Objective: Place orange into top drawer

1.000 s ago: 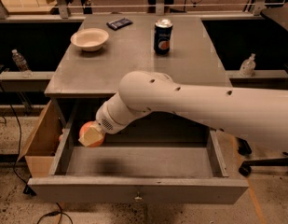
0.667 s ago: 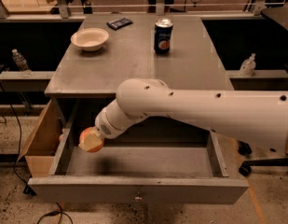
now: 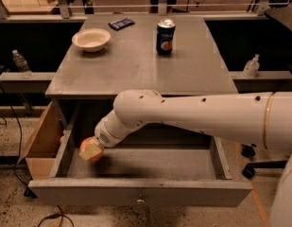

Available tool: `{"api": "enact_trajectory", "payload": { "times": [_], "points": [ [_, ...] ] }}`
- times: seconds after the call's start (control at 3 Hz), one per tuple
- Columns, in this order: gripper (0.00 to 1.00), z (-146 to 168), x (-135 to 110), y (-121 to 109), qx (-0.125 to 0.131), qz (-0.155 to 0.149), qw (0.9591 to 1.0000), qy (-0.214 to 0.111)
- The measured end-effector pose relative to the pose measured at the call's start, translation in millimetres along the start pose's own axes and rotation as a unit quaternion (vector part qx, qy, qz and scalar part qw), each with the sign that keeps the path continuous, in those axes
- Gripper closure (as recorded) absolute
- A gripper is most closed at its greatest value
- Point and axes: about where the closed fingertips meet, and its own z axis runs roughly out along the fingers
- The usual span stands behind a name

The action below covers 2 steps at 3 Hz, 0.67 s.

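Observation:
The top drawer (image 3: 141, 193) stands pulled open under the grey table, its flat front panel and small knob toward me. My gripper (image 3: 91, 149) reaches down into the drawer's left end from the white arm (image 3: 193, 117). It is shut on the orange (image 3: 94, 156), which shows as an orange curve under the pale fingers, low over the drawer floor near the left wall. Most of the fruit is hidden by the gripper.
On the table top stand a cream-white bowl (image 3: 91, 39), a blue soda can (image 3: 165, 36) and a dark flat packet (image 3: 121, 23). A brown cardboard box (image 3: 41, 143) sits against the drawer's left side. Plastic bottles (image 3: 20, 63) stand on side ledges.
The gripper with the orange has moved down and a little to the left, deeper into the left end of the open drawer.

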Motion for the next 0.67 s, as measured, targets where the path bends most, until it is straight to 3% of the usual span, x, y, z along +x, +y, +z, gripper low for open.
{"api": "enact_trajectory", "payload": {
  "times": [0.33, 0.67],
  "points": [
    [0.82, 0.6, -0.2, 1.1, -0.001, -0.001, 1.0000, 0.000],
    [0.51, 1.5, -0.4, 2.4, -0.002, -0.002, 1.0000, 0.001]
  ]
}}
